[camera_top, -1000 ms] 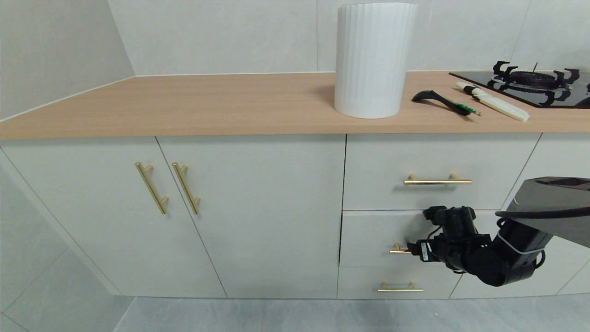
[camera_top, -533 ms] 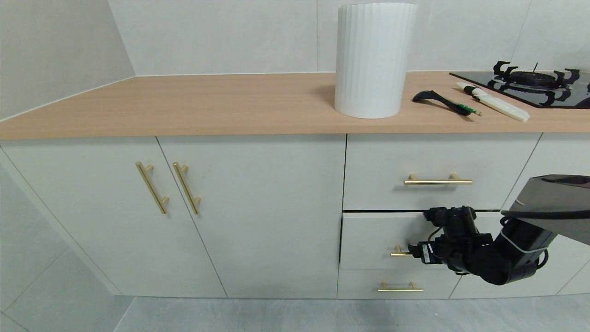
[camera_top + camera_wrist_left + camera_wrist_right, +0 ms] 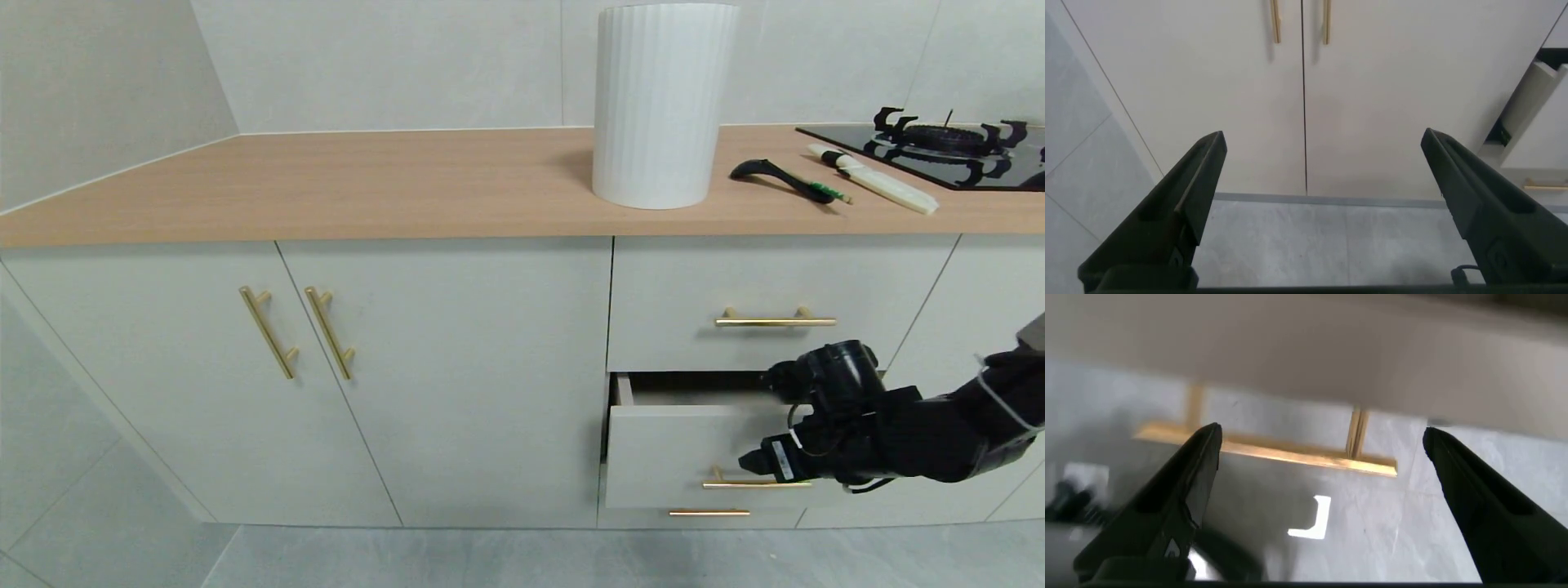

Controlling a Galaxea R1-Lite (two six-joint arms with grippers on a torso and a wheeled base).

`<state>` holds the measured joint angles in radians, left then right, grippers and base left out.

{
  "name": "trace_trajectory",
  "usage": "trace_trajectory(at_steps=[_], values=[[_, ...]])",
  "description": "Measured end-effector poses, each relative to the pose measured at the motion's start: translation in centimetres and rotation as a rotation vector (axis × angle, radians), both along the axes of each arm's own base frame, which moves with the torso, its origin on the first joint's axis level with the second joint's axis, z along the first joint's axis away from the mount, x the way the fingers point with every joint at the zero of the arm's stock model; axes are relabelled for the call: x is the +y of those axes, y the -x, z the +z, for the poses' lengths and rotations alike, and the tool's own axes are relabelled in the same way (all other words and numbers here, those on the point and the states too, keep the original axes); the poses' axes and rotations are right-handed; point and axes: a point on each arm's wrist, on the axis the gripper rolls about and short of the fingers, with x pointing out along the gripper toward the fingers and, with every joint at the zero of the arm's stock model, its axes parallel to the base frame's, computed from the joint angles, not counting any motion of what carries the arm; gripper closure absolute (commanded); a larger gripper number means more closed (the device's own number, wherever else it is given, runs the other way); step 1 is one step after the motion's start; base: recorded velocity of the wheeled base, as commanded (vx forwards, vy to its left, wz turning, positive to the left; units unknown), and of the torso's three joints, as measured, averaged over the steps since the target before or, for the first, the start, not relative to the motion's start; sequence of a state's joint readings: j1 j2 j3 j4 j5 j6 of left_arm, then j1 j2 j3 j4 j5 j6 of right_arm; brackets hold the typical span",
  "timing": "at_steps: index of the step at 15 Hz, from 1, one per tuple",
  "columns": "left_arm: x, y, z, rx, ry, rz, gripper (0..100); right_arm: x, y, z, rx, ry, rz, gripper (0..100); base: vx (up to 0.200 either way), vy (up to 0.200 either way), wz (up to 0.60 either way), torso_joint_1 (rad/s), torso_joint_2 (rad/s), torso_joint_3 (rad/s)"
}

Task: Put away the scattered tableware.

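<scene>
A black-handled utensil and a white knife lie on the wooden counter, right of a tall white ribbed container. Below them, the middle drawer stands partly pulled out, its dark inside showing along the top. My right gripper is at that drawer's gold handle. In the right wrist view the handle runs across just beyond my right gripper, whose fingers are spread open. My left gripper hangs open, low before the cabinet doors, holding nothing.
A black gas hob sits at the counter's far right. A shut top drawer lies above the open one, and a bottom drawer handle below it. Two cabinet doors with gold handles fill the left. Grey floor tiles lie below.
The middle drawer has gone from shut to partly pulled out. My right arm drew back toward me with the handle and rose slightly.
</scene>
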<state>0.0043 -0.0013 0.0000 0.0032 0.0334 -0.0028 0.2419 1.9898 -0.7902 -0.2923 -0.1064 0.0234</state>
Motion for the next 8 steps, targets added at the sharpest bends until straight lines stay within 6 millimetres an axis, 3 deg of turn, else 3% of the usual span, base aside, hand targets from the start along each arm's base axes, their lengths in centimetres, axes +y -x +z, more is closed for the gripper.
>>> trace_trajectory(at_steps=[4,8], values=[[0.0,0.0,0.0,0.0,0.0,0.0,0,0.9,3.1,5.9,-0.102,-0.043,0.061,0,0.0,0.0,0.0,0.0,0.0,0.0],[0.0,0.0,0.0,0.0,0.0,-0.001,0,1.0,3.0,8.3,-0.243,-0.093,0.041,0,0.0,0.0,0.0,0.0,0.0,0.0]])
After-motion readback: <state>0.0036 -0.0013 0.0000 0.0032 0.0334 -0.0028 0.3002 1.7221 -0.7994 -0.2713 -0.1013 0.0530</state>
